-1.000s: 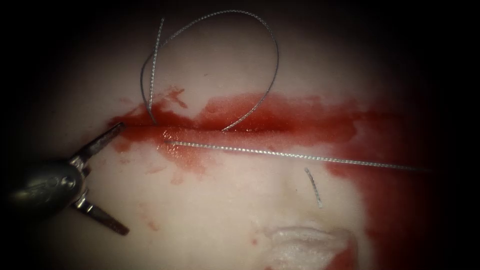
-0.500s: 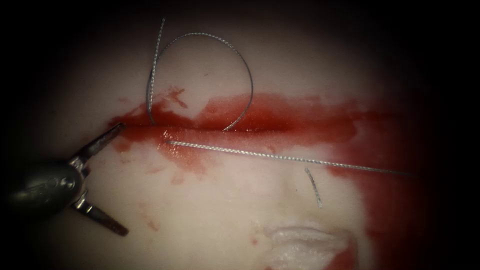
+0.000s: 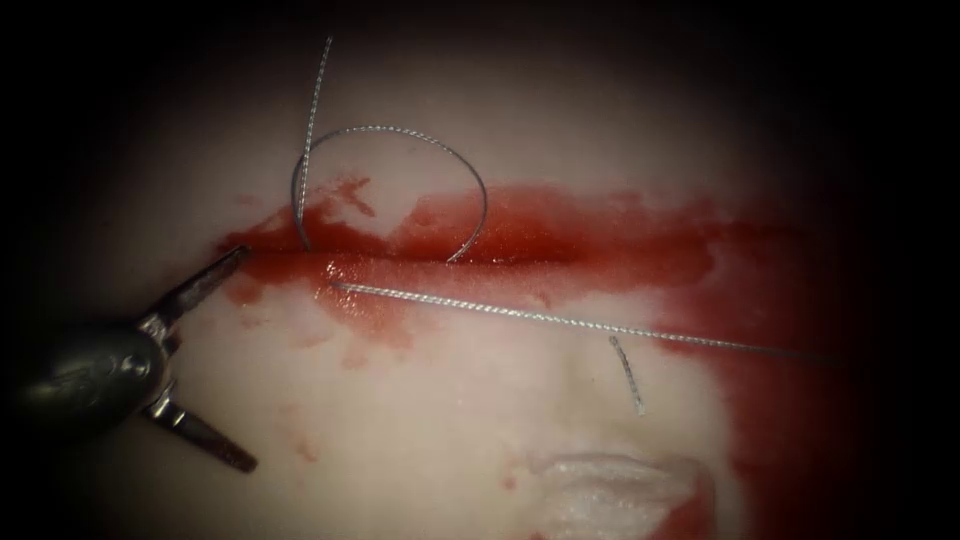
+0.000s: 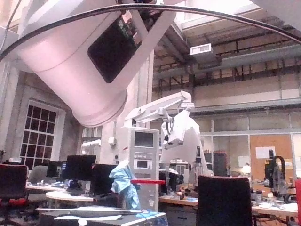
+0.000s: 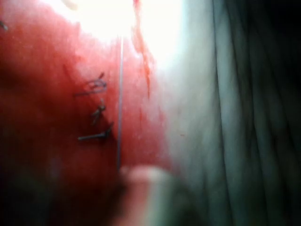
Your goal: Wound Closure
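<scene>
Left tool: the grey metal needle driver [image 3: 213, 362] sits at the left end of the cut, jaws spread wide and grasping nothing — one tip just beside the cut's end, the other pointing down over pale tissue.
Right tool: its jaws cannot be made out, so I cannot tell their state.
Tissue: pale pork belly [image 3: 430, 430] with a horizontal cut [image 3: 400, 258] smeared in red fluid [image 3: 560, 235].
Thread: thin grey braided suture [image 3: 540, 318] runs taut from the cut's lower edge off to the right; a second stretch forms a loop [image 3: 400, 132] above the cut — smaller than a second ago, so thread has been drawn through to the right.
Thread tail: a free end [image 3: 318, 90] rises from the loop's left side.
Cut end: a short loose piece of thread [image 3: 627, 375] lies below the taut strand.
Needle: cannot be made out.
Right wrist view: the taut thread [image 5: 120, 113] beside dark earlier stitches [image 5: 96, 110].
</scene>
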Motion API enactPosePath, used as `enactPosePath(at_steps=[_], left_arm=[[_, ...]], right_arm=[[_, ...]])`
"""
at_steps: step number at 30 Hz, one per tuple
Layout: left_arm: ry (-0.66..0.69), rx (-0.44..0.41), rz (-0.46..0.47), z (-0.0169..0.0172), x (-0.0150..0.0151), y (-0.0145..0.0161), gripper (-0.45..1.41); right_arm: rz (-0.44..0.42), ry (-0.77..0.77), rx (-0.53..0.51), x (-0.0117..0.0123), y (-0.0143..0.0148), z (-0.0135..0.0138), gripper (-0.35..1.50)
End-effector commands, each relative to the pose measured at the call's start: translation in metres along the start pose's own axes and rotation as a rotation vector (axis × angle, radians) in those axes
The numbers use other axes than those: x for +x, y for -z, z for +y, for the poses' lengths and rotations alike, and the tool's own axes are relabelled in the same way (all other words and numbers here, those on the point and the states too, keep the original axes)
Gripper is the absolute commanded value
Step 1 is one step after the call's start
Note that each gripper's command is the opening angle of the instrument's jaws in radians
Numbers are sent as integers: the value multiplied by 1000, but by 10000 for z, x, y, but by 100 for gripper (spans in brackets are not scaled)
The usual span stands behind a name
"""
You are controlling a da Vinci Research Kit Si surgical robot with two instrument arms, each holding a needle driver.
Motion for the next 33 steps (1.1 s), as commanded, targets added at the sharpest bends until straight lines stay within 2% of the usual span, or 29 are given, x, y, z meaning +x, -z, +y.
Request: enactPosePath(at_steps=[1, 2, 3, 6, 7, 11, 15, 20, 26, 31, 33], left_arm=[[-3, -6, -3, 9, -7, -2, 104], [-3, -6, -3, 9, -7, -2, 104], [-3, -6, -3, 9, -8, -2, 104], [-3, -6, -3, 10, -8, -2, 104], [-3, -6, -3, 10, -8, -3, 104], [-3, -6, -3, 10, -8, -3, 104], [-3, -5, 0, 10, -8, -2, 104], [-2, -5, 0, 9, -8, -2, 104], [-2, -8, 1, 9, -9, -2, 104], [-2, -7, 0, 9, -8, -1, 104], [-2, -7, 1, 9, -8, -2, 104]], right_arm=[[3, 6, -1, 5, -2, 5, -35], [20, 4, -11, 5, 0, 5, -35], [49, 2, -31, 7, 2, 4, -27], [191, -2, -112, 23, 14, 0, 120], [226, 13, -127, 30, 20, -2, 125], [273, 39, -90, 75, 52, -15, 125], [281, 98, -64, 139, 83, -40, 121], [345, 152, -14, 215, 99, -71, 111], [368, 255, -80, 306, 86, -117, 111], [366, 327, 23, 371, 63, -157, 108], [361, 354, 43, 389, 54, -172, 106]])
